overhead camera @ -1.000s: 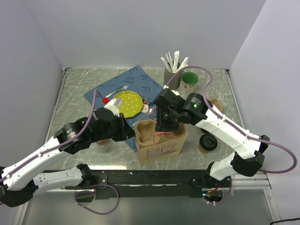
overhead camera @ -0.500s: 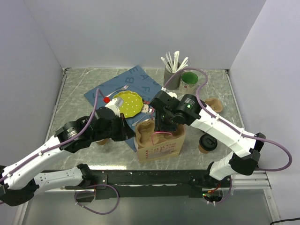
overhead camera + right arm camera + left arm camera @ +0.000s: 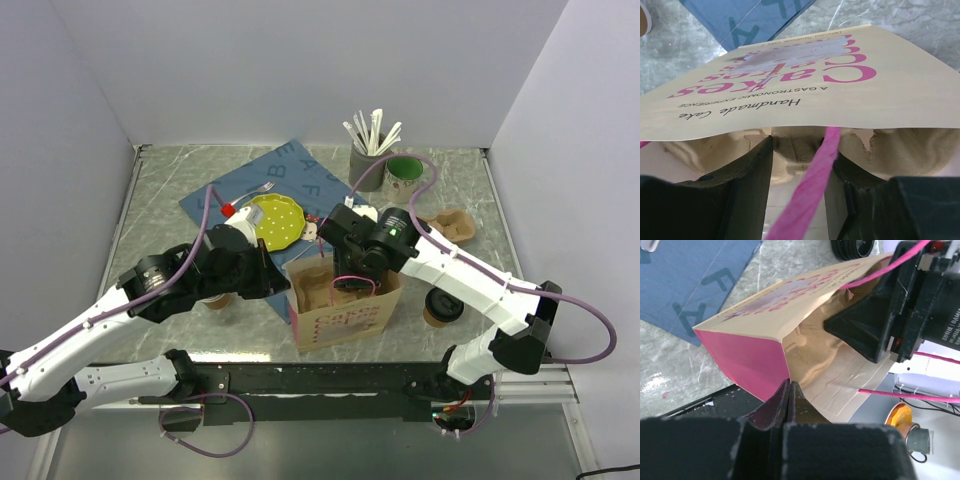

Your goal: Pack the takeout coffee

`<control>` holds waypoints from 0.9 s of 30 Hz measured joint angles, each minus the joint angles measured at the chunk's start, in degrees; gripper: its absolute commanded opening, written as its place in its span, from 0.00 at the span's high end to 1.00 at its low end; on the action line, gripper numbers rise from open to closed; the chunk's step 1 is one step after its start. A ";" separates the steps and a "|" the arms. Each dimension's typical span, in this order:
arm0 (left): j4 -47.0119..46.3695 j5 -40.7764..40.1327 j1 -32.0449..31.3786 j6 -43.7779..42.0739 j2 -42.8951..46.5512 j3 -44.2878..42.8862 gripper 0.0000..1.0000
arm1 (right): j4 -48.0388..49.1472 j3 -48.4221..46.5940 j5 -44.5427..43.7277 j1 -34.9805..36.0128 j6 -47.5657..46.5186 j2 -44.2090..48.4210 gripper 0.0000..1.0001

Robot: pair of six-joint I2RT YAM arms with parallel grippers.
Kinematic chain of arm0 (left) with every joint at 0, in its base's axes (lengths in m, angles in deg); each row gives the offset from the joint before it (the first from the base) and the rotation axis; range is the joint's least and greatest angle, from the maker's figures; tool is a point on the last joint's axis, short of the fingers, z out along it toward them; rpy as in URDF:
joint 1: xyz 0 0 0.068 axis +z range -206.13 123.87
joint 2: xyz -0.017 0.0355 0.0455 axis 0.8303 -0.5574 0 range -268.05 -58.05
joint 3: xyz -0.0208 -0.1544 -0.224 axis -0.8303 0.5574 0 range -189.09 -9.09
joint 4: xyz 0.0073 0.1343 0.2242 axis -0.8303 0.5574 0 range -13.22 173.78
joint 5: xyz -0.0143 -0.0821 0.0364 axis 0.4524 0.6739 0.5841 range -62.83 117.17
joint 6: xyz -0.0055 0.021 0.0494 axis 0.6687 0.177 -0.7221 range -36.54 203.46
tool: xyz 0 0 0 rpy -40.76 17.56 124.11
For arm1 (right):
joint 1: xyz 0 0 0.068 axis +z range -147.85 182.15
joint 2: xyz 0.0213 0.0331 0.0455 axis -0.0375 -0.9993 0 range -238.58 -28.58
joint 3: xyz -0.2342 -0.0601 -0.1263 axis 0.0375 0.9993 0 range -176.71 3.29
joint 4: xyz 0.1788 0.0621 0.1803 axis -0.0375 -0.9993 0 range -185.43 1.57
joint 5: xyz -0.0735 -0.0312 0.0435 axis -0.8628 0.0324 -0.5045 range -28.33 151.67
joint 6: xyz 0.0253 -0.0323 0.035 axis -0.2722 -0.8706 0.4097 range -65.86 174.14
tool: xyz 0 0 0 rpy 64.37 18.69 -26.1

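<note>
The takeout coffee [image 3: 441, 304] stands upright on the marble table [image 3: 165, 205], black lid on, at about 3 o'clock from the paper cake bag [image 3: 345, 318] and apart from it. The left gripper [image 3: 789, 390] is pinched tight on the bag's rim at its 9 o'clock corner, beside the pink side panel. The right gripper [image 3: 799, 170] reaches into the bag's mouth with its jaws closed on a pulp cup carrier; a pink cord handle [image 3: 816, 172] runs loosely between them. The pulp cup carrier [image 3: 790, 145] sits inside the bag.
</note>
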 measured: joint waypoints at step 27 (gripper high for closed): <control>-3.63 7.06 0.00 0.20 3.04 4.02 0.99 | -0.59 3.28 -3.45 4.22 4.87 -5.01 0.29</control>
